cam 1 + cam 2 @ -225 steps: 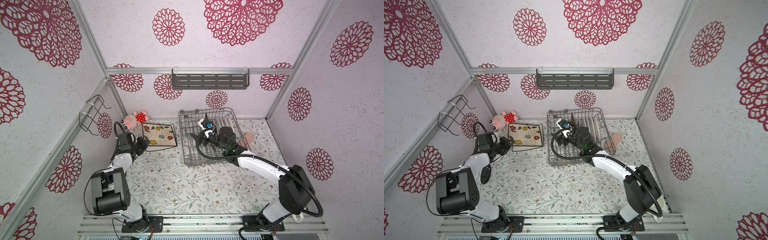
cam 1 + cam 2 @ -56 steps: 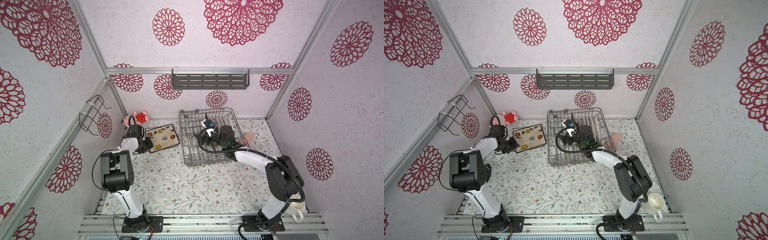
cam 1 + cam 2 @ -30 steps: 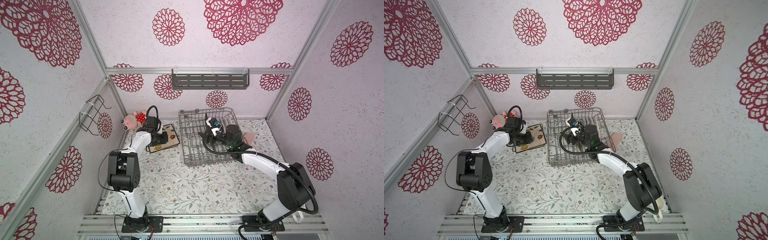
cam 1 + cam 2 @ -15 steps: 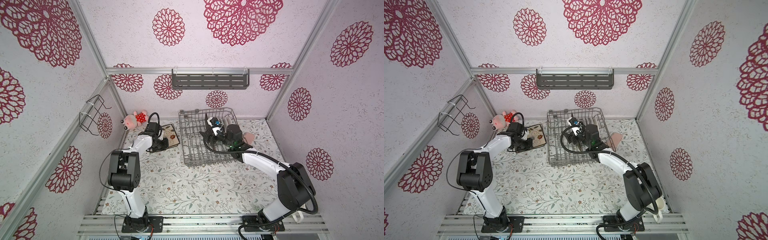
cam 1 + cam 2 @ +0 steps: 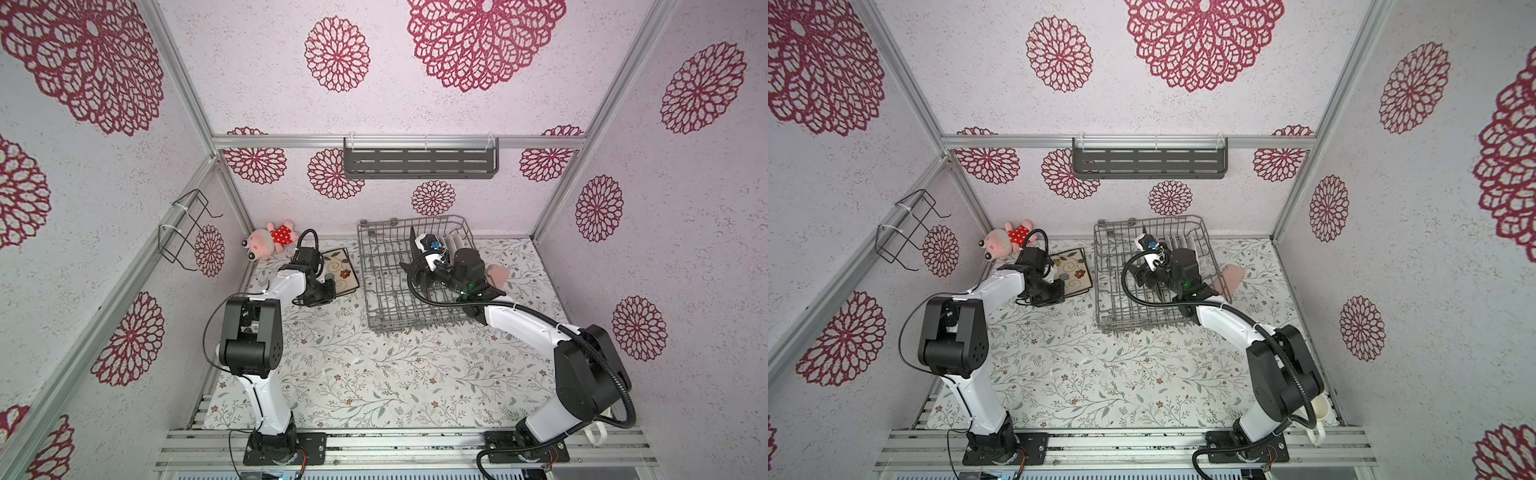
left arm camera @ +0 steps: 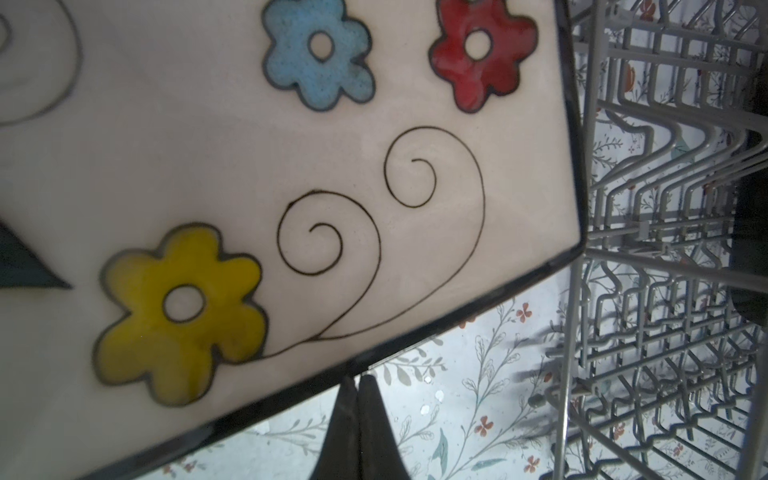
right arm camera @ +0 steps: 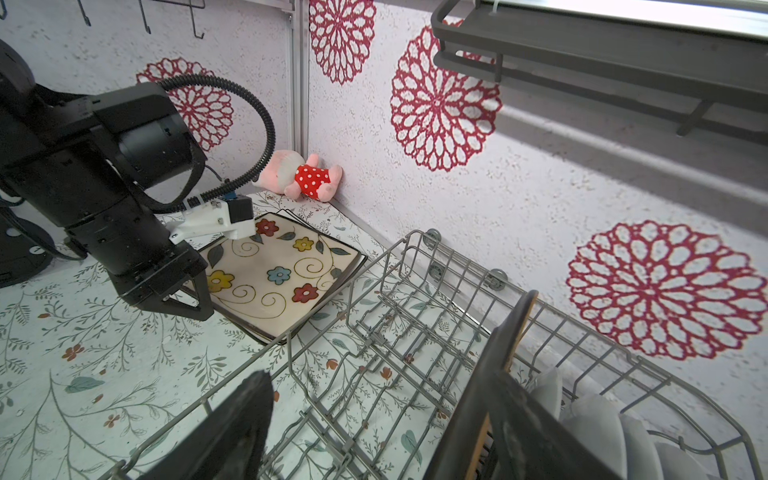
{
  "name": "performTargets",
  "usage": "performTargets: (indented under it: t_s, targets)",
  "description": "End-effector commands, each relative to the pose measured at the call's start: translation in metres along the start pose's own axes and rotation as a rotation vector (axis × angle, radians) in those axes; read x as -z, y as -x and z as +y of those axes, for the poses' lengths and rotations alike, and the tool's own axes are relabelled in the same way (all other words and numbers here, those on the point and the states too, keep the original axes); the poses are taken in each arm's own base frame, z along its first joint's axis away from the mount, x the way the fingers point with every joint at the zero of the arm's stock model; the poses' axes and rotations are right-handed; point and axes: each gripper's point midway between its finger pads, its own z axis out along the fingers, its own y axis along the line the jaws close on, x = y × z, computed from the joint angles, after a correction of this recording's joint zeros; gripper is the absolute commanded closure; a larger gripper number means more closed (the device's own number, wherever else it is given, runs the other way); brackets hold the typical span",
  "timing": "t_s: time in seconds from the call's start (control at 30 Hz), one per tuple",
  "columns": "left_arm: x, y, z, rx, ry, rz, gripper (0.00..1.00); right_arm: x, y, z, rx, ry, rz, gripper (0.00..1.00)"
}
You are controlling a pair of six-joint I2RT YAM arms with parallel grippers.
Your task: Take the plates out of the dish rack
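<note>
The grey wire dish rack sits at the back of the flowery surface. Just left of it, a flowered square plate lies flat on the surface, and a second plate's edge peeks out under it in the right wrist view. The left pincer is shut tight with nothing in it, its tips right at the plate's near dark rim, and the left arm hides part of the plate in both top views. The right pincer is above the rack with its jaws wide apart and holds nothing. A dark plate stands upright between them, and white plates stand in a row behind it. Rack wires and tines lie below this pincer, and the rack's side wall stands between it and the flowered plate. A pink plush toy lies in the back corner, a grey shelf and a black wire holder hang on the walls, a pink piece lies right of the rack, and a white mug sits by the right arm's base. A few seconds ago the left arm was folded back by the plate's far left side. Now it is by the middle of the near rim, and the plate is turned a little. The right pincer has gone further toward the standing plates.
</note>
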Motion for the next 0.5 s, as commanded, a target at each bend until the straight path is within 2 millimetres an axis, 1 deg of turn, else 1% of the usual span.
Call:
performTargets:
  t_s: [0.0, 0.1, 0.47]
  targets:
    - [0.003, 0.005, 0.014, 0.009, 0.041, -0.014, 0.97, 0.001, 0.013, -0.008, 0.003, -0.025, -0.045, 0.16]
    - [0.004, 0.004, 0.021, 0.020, 0.058, -0.011, 0.97, 0.002, 0.014, -0.008, 0.006, -0.025, -0.047, 0.16]
    - [0.005, 0.003, 0.031, 0.029, 0.097, -0.013, 0.98, 0.002, 0.014, -0.008, 0.007, -0.026, -0.046, 0.16]
